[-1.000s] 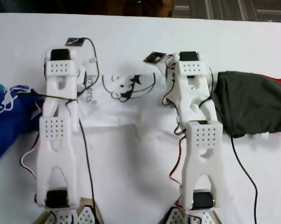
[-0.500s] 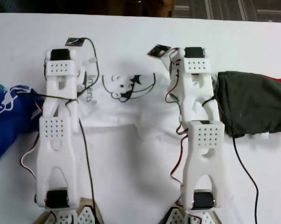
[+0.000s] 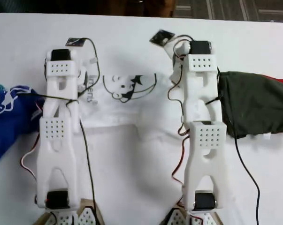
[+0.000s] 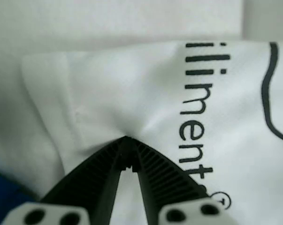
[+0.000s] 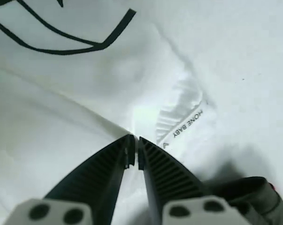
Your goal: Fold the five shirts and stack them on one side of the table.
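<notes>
White black-printed cotton shirt (image 3: 132,108) is lying mid-frame on the white bench (image 3: 132,28), left tool (image 4: 127,146) and right tool (image 5: 133,146) each pinching its cloth, tips closed. Folding looks underway; next, both should be lifting together.

- I read the white shirt (image 3: 127,105) as soft matt cloth with a flat black print.
- The green shirt (image 3: 254,103) and blue shirt (image 3: 10,117) are matt cloth too.
- Left arm (image 3: 57,131) and right arm (image 3: 204,136): matt white plastic.
- Gripper fingers (image 4: 92,176): black ribbed plastic.
- Table (image 3: 132,28): smooth, matt white.
</notes>
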